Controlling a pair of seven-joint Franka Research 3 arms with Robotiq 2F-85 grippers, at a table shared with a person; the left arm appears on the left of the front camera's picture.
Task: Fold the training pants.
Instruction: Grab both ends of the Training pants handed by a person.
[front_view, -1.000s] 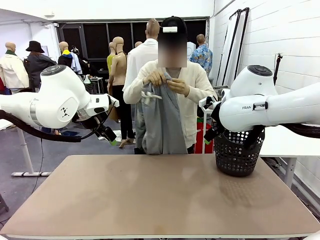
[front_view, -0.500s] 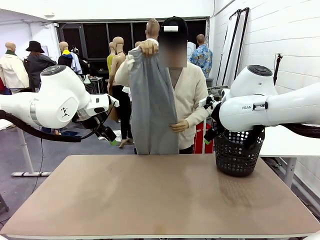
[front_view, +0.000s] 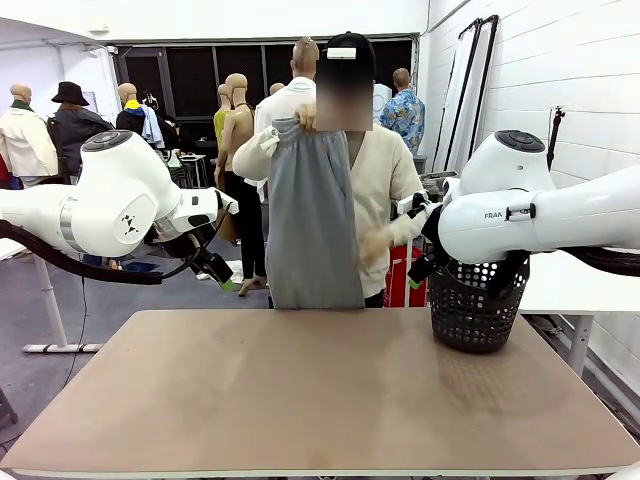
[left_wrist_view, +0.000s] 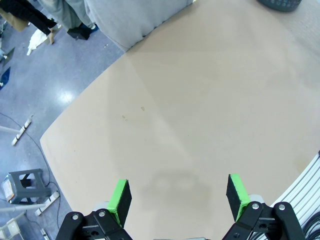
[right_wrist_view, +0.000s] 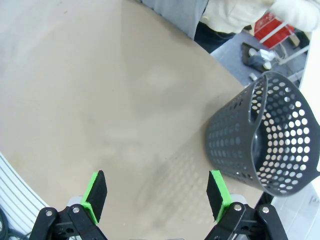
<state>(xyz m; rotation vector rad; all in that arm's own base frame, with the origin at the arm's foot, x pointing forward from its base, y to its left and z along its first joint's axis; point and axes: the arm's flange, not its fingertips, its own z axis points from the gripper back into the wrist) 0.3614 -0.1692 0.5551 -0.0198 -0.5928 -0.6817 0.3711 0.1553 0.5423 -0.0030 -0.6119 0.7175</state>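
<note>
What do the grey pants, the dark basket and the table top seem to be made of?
The pants: soft matte knit fabric, probably jersey; they hang limp with a gathered waistband. The basket: likely moulded plastic, dark grey, a stiff wall pierced by regular round holes. The table: smooth beige top, perhaps laminate or coated board; faint sheen, no grain visible.

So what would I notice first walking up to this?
Probably the person across the table holding grey training pants up by the waistband, hanging full length at the far edge. Then the big white left arm and right arm flanking them, left gripper and right gripper both open above the tabletop; a dark perforated basket stands at the table's right.
</note>
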